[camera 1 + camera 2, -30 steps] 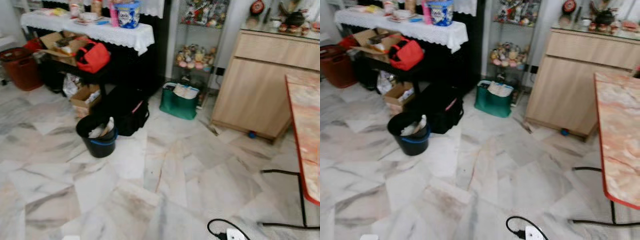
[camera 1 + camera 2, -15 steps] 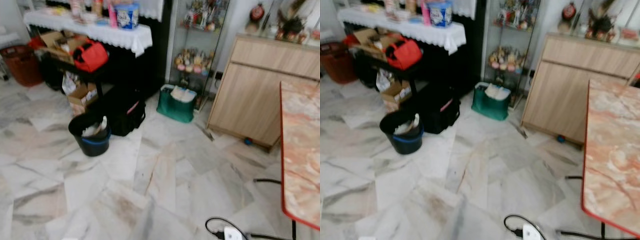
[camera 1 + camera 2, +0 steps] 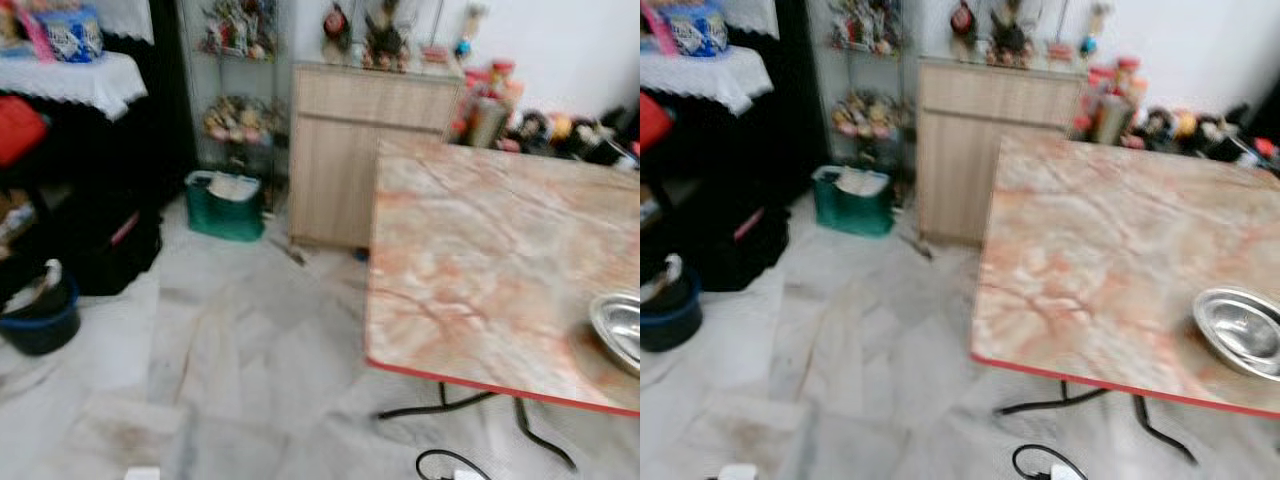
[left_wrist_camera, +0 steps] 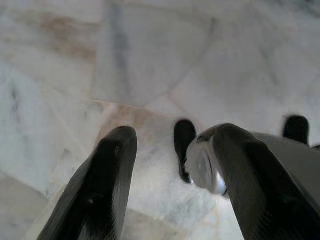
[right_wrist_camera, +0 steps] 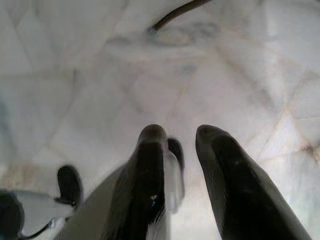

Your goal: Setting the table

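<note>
The dining table [image 3: 480, 250] has a pink marbled top with a red edge and stands to my front right. A shiny metal bowl [image 3: 1240, 330] sits on it near the right, close to the front edge. In the left wrist view my left gripper [image 4: 167, 145] hangs over the marble floor, open, with a wide gap and nothing held. In the right wrist view my right gripper [image 5: 180, 137] hangs low too, its fingers a little apart and empty. My own feet show beyond both grippers.
A wooden sideboard [image 3: 370, 140] with ornaments stands behind the table's far left corner. A green bag [image 3: 225, 205], a black bag [image 3: 100, 250] and a dark bucket [image 3: 40, 315] sit on the floor at left. Black metal legs show under the table's front edge.
The view has swung to the right: the table now takes up the right half and the metal bowl has come into sight. The cluttered side table has slid off to the left.
</note>
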### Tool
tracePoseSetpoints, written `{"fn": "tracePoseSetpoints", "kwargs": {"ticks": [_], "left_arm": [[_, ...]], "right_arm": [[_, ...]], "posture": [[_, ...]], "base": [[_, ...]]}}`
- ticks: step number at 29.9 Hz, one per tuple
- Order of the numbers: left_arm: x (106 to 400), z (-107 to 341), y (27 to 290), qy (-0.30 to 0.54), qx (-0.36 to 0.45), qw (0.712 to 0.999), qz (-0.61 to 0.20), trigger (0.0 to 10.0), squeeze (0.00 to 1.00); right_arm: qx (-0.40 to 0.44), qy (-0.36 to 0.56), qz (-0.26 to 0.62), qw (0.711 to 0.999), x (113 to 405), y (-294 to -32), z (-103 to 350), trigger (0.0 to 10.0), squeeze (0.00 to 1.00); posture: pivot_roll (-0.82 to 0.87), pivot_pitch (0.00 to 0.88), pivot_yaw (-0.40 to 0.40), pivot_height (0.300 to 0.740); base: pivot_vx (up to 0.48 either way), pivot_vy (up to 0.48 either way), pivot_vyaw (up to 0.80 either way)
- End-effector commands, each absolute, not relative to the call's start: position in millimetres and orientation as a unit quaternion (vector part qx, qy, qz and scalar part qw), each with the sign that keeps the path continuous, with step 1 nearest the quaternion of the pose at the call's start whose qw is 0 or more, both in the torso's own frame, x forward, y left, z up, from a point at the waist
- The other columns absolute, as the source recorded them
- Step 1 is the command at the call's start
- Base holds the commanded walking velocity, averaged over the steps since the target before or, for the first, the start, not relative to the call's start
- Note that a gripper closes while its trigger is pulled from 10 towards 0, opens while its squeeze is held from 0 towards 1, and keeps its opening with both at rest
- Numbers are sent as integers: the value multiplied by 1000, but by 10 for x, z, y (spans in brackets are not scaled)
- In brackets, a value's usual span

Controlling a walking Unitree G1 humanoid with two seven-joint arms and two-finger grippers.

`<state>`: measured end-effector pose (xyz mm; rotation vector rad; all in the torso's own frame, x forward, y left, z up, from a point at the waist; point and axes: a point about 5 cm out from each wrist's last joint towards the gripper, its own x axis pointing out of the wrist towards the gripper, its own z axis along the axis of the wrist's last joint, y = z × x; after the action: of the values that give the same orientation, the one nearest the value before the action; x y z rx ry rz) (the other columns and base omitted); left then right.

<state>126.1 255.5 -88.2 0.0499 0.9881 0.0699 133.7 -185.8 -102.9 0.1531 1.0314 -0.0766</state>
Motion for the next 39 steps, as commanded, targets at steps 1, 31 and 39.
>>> {"fn": "tracePoseSetpoints", "kwargs": {"ticks": [1,31,39], "left_arm": [[1238,-907,2498,477,15,878,28,10000,0],[1243,-897,2556,490,48,870,26,10000,0],[1232,-904,2547,492,46,869,26,10000,0]], "right_arm": [[73,495,-44,865,1308,-1886,-1036,10000,0],[79,485,-52,870,1331,-1863,-1028,10000,0],[80,484,-50,870,1326,-1867,-1028,10000,0]], "posture": [[51,0,-34,740],[39,0,-22,740],[35,0,-26,740]], "base": [[0,0,0],[0,-407,0],[0,-480,0]]}}
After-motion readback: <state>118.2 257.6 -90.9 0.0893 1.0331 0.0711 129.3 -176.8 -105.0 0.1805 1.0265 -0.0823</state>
